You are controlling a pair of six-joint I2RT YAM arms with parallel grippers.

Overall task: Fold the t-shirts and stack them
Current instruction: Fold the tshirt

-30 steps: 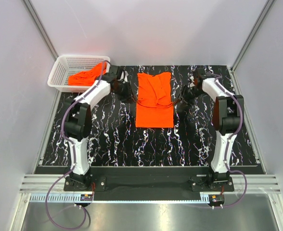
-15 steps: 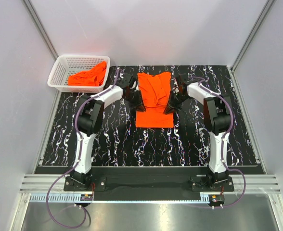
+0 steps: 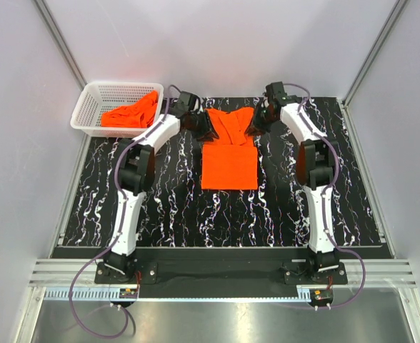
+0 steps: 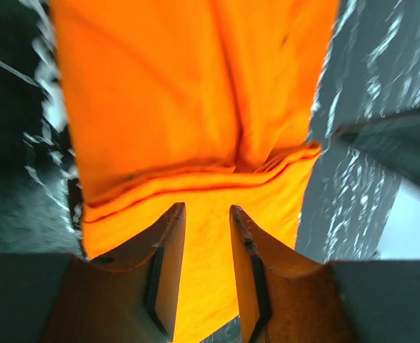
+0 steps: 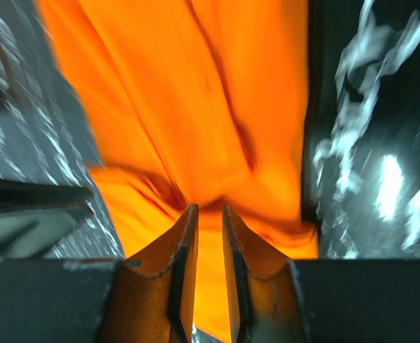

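One t-shirt (image 3: 229, 168), beneath the slightly open left fingers (image 4: 135, 282), right fingers (image 5: 156, 289)

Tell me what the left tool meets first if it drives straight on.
The orange t-shirt: its folded edge lies right ahead of the left tool, with cloth showing between the fingers. It may already touch; depth is unclear.

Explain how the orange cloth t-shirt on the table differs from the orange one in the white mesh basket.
The t-shirt on the black marbled table lies mostly flat as a long rectangle; the t-shirt in the white plastic mesh basket is a crumpled heap. The table t-shirt sits at the centre; the basket t-shirt lies at the far left corner. Both are the same bright orange cloth.
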